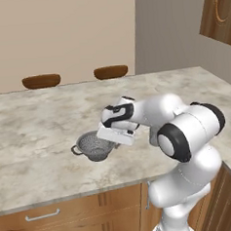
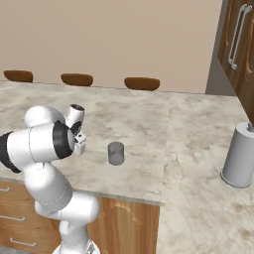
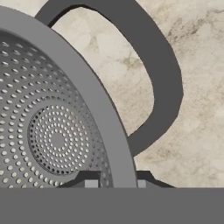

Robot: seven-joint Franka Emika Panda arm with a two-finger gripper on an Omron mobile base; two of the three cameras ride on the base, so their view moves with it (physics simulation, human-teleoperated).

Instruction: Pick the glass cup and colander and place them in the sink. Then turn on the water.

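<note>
The colander, a round grey perforated bowl with loop handles, sits on the marble counter near its front edge. My gripper hangs over its right rim. Seen from the hand, my gripper has a fingertip on either side of the colander rim, closed against it beside one loop handle. To the right of the arm, the glass cup stands upright and alone on the counter. The sink and the water are out of view.
A large grey canister stands at the counter's right end. Brown stool seats line the counter's far side. Wooden drawers run under the front edge and a tall cabinet rises at the right.
</note>
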